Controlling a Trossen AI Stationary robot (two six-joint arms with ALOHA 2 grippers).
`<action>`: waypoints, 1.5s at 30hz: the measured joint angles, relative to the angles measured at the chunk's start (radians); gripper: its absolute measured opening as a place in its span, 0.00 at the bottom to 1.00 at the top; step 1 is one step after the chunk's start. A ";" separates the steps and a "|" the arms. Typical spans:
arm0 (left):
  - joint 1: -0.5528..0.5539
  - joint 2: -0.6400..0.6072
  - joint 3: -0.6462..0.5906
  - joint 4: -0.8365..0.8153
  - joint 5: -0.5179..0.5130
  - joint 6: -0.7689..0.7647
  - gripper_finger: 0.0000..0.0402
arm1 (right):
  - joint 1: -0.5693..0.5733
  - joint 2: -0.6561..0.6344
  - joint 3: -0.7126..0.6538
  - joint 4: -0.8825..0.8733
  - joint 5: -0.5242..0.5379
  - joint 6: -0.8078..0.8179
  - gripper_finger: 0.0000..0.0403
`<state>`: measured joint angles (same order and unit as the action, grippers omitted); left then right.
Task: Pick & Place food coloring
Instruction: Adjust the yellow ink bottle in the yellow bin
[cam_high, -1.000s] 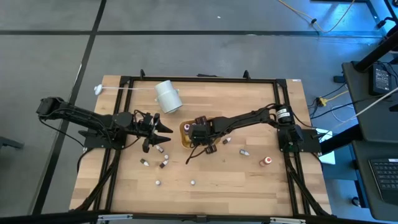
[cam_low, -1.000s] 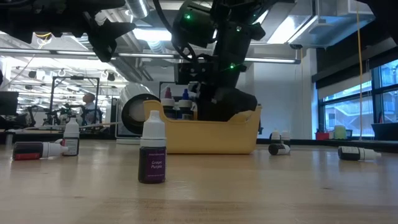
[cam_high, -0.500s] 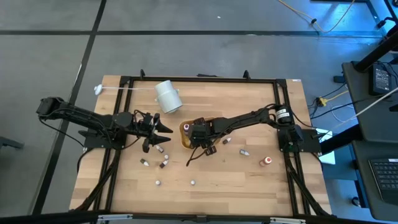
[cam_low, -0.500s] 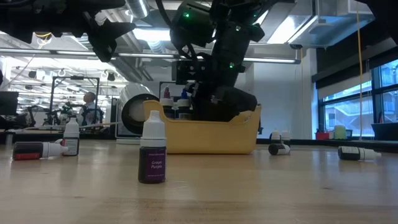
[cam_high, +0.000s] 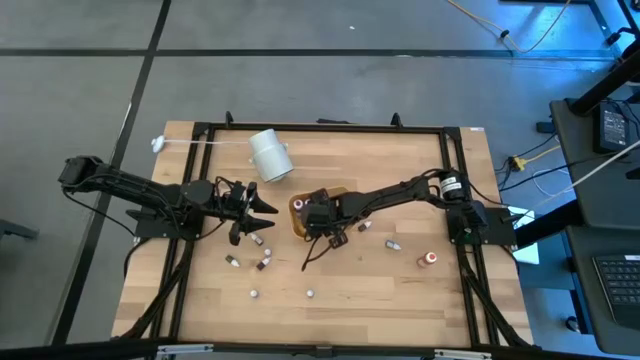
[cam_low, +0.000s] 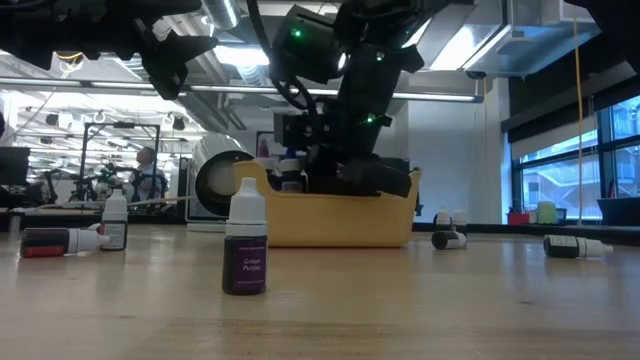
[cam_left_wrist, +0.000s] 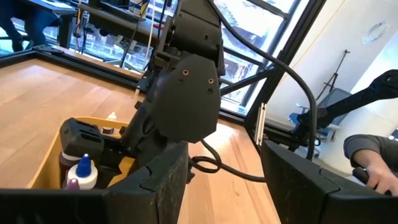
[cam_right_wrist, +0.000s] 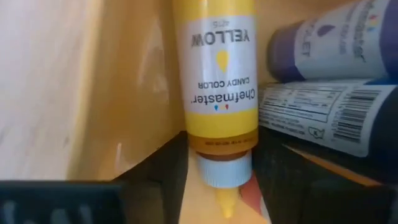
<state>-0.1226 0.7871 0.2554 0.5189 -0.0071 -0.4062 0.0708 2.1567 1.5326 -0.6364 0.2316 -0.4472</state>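
The orange tray (cam_high: 296, 206) stands mid-table and holds several food coloring bottles (cam_left_wrist: 83, 173). My right gripper (cam_high: 316, 213) reaches down into the tray (cam_low: 330, 222), closing on a yellow food coloring bottle (cam_right_wrist: 221, 74). That bottle lies beside a purple bottle (cam_right_wrist: 323, 37) and another labelled one (cam_right_wrist: 323, 118). My left gripper (cam_high: 264, 210) hovers open just left of the tray, touching nothing. A purple bottle (cam_low: 245, 250) stands upright on its base on the table. More small bottles (cam_high: 264, 262) lie or stand loose on the wood. My right gripper is closing on the yellow bottle at its cap end (cam_right_wrist: 219, 144), between the two fingers (cam_right_wrist: 163, 163). The fingers lie along the bottle, which points away from the wrist, inside the tray next to its wall (cam_right_wrist: 74, 93). What the bottle rests on cannot be seen.
A white cylinder (cam_high: 270, 156) lies on its side beyond the tray, toward the far edge. Loose bottles are scattered near the front (cam_high: 310, 294) and to the right (cam_high: 427, 260), (cam_high: 392, 244). A black frame runs around the table. A person's hand (cam_left_wrist: 373, 171) shows beyond the table.
My right gripper has sunk lower into the tray, tipped toward level and shifted slightly toward the table's left, and is now closing on the yellow bottle.
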 joint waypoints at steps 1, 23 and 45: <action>0.000 0.000 0.000 0.000 0.000 0.000 0.49 | 0.000 0.000 0.000 0.000 0.005 0.000 0.38; 0.000 0.000 0.000 0.000 0.000 0.000 0.49 | 0.047 -0.036 0.060 -0.126 0.080 0.000 0.30; 0.000 0.000 0.000 0.000 0.000 0.000 0.49 | 0.203 -0.041 0.151 -0.324 0.766 -0.420 0.30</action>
<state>-0.1226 0.7868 0.2550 0.5194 -0.0071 -0.4061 0.2737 2.1155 1.6840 -0.9609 0.9978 -0.8670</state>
